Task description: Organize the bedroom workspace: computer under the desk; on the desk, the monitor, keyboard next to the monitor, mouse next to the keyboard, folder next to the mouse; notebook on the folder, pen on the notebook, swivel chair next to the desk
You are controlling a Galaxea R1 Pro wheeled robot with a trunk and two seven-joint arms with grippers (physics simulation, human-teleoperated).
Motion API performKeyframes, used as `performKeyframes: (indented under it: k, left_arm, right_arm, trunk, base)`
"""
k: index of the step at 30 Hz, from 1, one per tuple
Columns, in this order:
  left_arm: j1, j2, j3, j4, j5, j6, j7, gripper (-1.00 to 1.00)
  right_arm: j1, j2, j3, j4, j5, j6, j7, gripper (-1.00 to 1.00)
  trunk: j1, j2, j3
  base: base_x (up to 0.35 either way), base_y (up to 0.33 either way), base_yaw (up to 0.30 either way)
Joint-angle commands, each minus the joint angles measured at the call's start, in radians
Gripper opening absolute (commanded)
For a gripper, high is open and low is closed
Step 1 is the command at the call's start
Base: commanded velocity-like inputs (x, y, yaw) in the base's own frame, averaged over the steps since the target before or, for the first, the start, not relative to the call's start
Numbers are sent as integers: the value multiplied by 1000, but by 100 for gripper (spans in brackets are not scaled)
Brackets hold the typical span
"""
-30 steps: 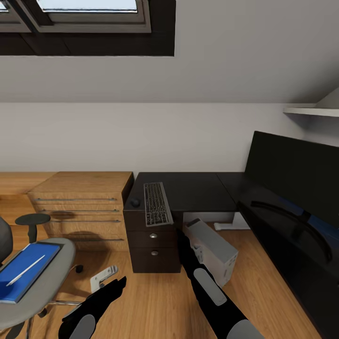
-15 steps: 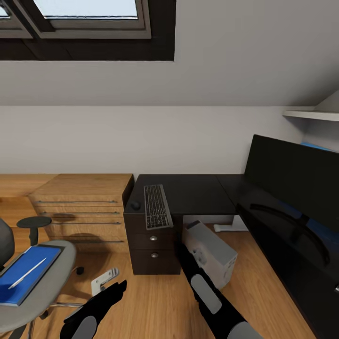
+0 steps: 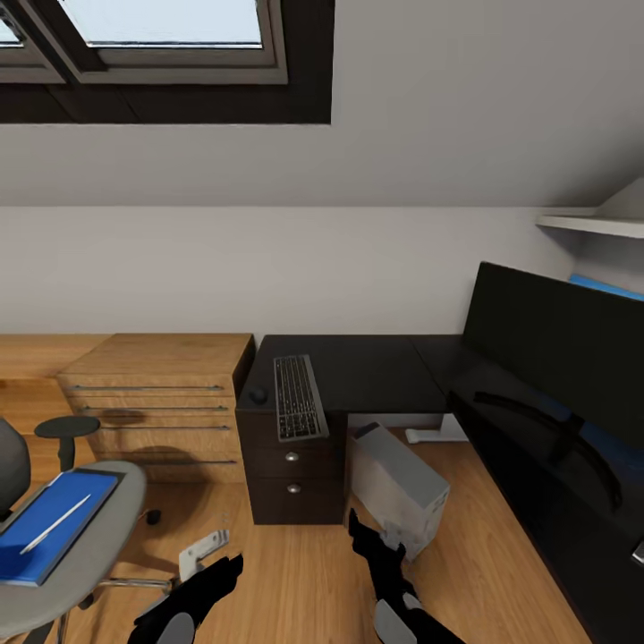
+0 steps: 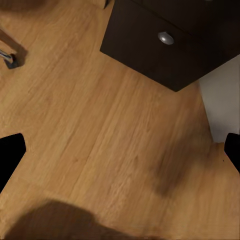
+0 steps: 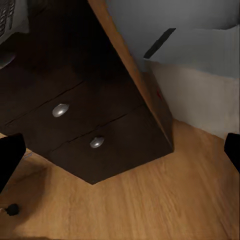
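Note:
The black desk (image 3: 358, 362) carries a grey keyboard (image 3: 298, 398) with a dark mouse (image 3: 258, 394) beside it. A black monitor (image 3: 555, 358) stands on the desk's right wing. The white computer tower (image 3: 398, 487) lies tilted on the floor by the desk's drawers (image 5: 75, 125). On the grey swivel chair (image 3: 98, 555) at the left rests a blue folder or notebook (image 3: 45, 546) with a white pen (image 3: 55, 523) on top. My left gripper (image 3: 224, 572) (image 4: 120, 155) and right gripper (image 3: 362, 537) (image 5: 120, 150) hang open over the wood floor, holding nothing.
A wooden chest of drawers (image 3: 156, 402) stands left of the desk. The chair's armrest (image 3: 67, 429) and a pale base leg (image 3: 201, 550) are near my left arm. A white shelf (image 3: 590, 224) juts from the right wall. A skylight (image 3: 161, 36) is overhead.
My right arm has drawn back toward the bottom of the head view, away from the drawers and the tower. The whole view has shifted slightly, so the camera moved. Nothing was grasped.

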Motion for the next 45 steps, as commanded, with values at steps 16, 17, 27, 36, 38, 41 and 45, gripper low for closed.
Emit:
performKeyframes:
  k: [16,17,27,36,38,41,45]
  left_arm:
    - [-1,-4,-214,646,-120,-498,4,100]
    - [-1,-4,-254,685,-120,-558,4,100]
    - [-1,-4,-333,757,-120,-674,7,100]
    - [-1,-4,-333,762,-113,-680,6,100]
    - [-1,-4,-339,816,-113,-680,6,100]
    - [-1,-4,-340,828,-113,-680,6,100]
    - [-1,-4,-340,830,-113,-679,6,100]
  right_arm:
    - [56,-66,9,294,191,-126,5,100]
    - [70,-75,9,297,223,-127,5,100]
    - [95,-90,7,303,334,-124,-1,100]
    - [96,-86,7,304,342,-127,-2,100]
    - [96,-83,8,305,338,-128,-2,100]
    - [96,-83,8,305,337,-128,-2,100]
    - [96,-80,8,305,337,-128,-2,100]
  trunk:
    - [-61,112,49]
    - [-65,119,52]
    - [-73,133,59]
    - [-73,133,59]
    - [-73,133,59]
    - [-73,133,59]
    - [-73,133,59]
  base:
    - [0,0,0]
    - [0,0,0]
    - [0,0,0]
    - [0,0,-44]
    - [0,-122,35]
    - [-6,-261,208]
    - [-126,-193,254]
